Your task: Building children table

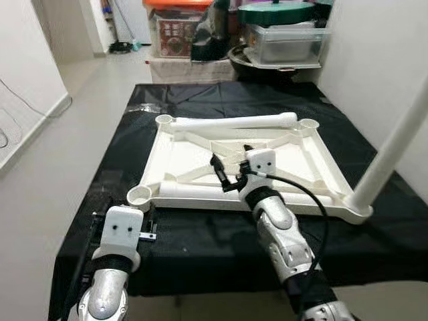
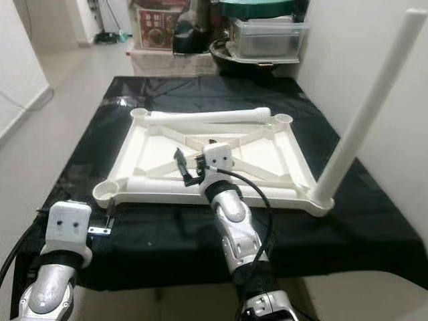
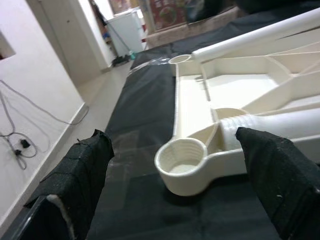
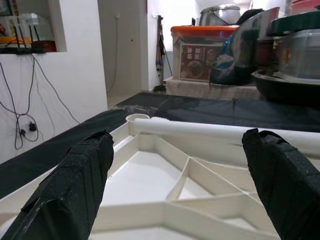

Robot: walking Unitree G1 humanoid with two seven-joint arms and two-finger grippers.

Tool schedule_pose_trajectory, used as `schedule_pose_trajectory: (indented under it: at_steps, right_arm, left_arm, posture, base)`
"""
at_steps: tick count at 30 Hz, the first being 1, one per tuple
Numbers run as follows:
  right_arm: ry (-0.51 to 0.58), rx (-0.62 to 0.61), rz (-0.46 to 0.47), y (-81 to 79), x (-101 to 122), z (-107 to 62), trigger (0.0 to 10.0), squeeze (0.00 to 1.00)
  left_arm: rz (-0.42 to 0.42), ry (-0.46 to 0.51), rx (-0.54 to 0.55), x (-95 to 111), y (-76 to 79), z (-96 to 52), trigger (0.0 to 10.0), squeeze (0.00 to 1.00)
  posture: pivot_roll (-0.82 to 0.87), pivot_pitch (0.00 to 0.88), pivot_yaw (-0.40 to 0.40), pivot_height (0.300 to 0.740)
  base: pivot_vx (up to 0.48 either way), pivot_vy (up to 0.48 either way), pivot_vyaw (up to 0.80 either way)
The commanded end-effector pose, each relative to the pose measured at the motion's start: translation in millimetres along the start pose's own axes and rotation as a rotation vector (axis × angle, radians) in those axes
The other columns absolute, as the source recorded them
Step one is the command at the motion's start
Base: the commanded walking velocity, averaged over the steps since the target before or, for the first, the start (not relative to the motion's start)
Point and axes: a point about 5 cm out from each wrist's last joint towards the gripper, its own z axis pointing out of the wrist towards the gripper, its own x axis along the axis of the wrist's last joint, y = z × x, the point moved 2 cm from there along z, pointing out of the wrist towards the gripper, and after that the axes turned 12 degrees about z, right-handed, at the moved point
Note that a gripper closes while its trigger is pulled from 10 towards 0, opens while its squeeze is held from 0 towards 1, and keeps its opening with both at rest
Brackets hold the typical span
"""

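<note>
Tabletop (image 1: 180, 157), white and upside down, lies on a black cloth (image 1: 200, 231) with its ribbed underside up. One leg (image 1: 394, 144) stands upright in the near right corner socket; two loose legs (image 1: 234, 122) lie along the far and near edges. Right gripper (image 1: 227, 170) hovers over the centre ribs, fingers spread. Left gripper (image 3: 180, 200), fingers apart, apparently grasping nothing, faces the empty near left socket (image 3: 181, 162).

A white plastic tabletop (image 1: 180, 157) lies upside down, one leg (image 1: 394, 147) standing screwed in, two legs (image 1: 234, 122) lying loose on it.
</note>
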Motion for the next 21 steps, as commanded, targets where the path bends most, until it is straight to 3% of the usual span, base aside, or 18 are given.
schedule_pose_trajectory:
  at_steps: [1, 12, 21]
  right_arm:
    - [-0.009, -0.007, 0.002, 2.0, -2.2, -2.1, 10.0, 0.00]
    - [-0.008, -0.008, -0.006, 1.6, -0.8, 0.6, 10.0, 0.00]
    - [0.008, -0.030, -0.003, 4.6, 4.5, 2.7, 10.0, 0.00]
  left_arm:
    - [0.002, 0.013, 0.003, 3.1, 0.7, 0.2, 10.0, 0.00]
    - [-0.010, -0.004, 0.014, 0.7, -1.4, 0.3, 10.0, 0.00]
    - [-0.035, -0.019, -0.059, -1.5, 0.5, 3.5, 10.0, 0.00]
  posture:
    - [0.03, 0.020, -0.038, 0.740]
    - [0.04, 0.025, -0.038, 0.740]
    - [0.04, 0.028, -0.039, 0.740]
  base:
    - [0.262, 0.000, 0.00]
    - [0.072, 0.000, 0.00]
    - [0.000, 0.000, 0.00]
